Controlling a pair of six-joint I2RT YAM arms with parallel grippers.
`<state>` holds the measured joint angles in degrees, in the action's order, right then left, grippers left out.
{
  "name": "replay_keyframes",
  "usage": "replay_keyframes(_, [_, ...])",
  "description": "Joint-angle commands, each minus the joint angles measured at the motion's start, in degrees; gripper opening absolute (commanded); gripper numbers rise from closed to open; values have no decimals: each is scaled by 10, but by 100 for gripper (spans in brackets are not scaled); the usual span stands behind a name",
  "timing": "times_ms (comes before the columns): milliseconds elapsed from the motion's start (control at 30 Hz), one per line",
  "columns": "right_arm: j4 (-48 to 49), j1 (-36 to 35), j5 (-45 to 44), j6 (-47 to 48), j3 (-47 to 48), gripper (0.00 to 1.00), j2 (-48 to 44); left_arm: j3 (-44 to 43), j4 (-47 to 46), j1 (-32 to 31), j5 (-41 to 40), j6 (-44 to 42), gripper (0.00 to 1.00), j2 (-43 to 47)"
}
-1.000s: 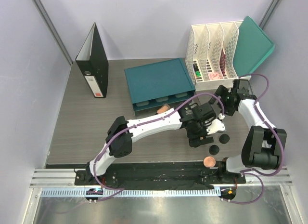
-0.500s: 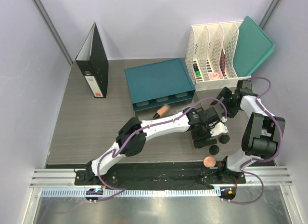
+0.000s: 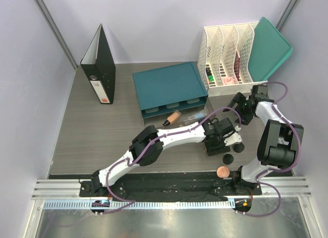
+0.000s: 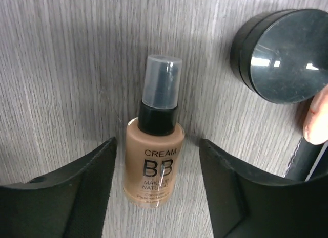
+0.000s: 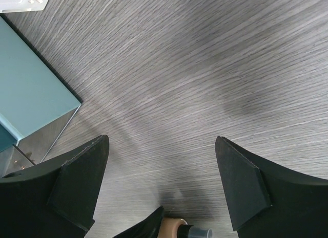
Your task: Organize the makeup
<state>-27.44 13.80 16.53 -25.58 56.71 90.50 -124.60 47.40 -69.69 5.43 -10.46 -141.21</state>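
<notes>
A clear bottle of tan BB cream (image 4: 154, 166) with a black collar lies flat on the table between the fingers of my open left gripper (image 4: 158, 146). The fingers stand on either side and do not touch it. In the top view the left gripper (image 3: 218, 142) hides the bottle. A black round jar (image 4: 282, 53) stands just beyond it, also seen in the top view (image 3: 237, 148). A second jar (image 3: 228, 158) and the peach disc (image 3: 223, 171) lie nearer the front. A tan tube (image 3: 173, 116) lies by the drawer box. My right gripper (image 5: 161, 141) is open and empty over bare table (image 3: 240, 106).
The teal drawer box (image 3: 169, 89) stands at the back centre, its corner in the right wrist view (image 5: 31, 89). A white file organizer (image 3: 225, 53) holds markers (image 3: 209, 74), with a teal folder (image 3: 269, 46) leaning on it. A black binder (image 3: 100, 64) stands back left.
My left gripper has come down around the bottle. My right gripper has moved only slightly and then held still.
</notes>
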Motion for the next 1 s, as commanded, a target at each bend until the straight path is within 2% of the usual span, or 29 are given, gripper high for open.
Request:
replay_keyframes(0, [0, 3, 10, 8, 10, 90, -16, -1, -17, -2, -16, 14, 62, -4])
replay_keyframes(67, [2, 3, 11, 7, 9, 90, -15, 8, -19, -1, -25, 17, 59, 3])
replay_keyframes(133, [2, 3, 12, 9, 9, 90, -14, 13, -21, -1, -35, 18, 52, 9])
replay_keyframes(167, [3, 3, 13, 7, 9, 90, -13, 15, -23, -1, -41, 18, 33, 15])
replay_keyframes(200, [4, 3, 15, 6, 8, 90, -13, 15, -23, -2, -44, 18, 23, 19])
replay_keyframes(267, [5, 3, 17, 6, 6, 90, -12, 23, -27, -2, -50, 16, 10, 30])
replay_keyframes(433, [8, 3, 18, 6, 1, 90, -16, 25, -16, -1, -51, 12, 4, 60])
replay_keyframes(500, [10, 3, 20, 6, -4, 90, -17, 20, -8, -5, -79, 7, 0, 84])
replay_keyframes(667, [17, 3, 23, 4, -13, 90, -17, 6, 21, -25, -107, -16, 0, 138])
replay_keyframes(800, [24, 3, 27, -3, -15, 90, -13, 9, 28, -53, -216, -35, 0, 181])
replay_keyframes(867, [29, 3, 32, -9, -13, 89, -9, 25, 21, -53, -244, -41, 0, 212])
replay_keyframes(967, [39, 3, 39, -17, -13, 90, -5, 63, -22, -53, -312, -59, 0, 259])
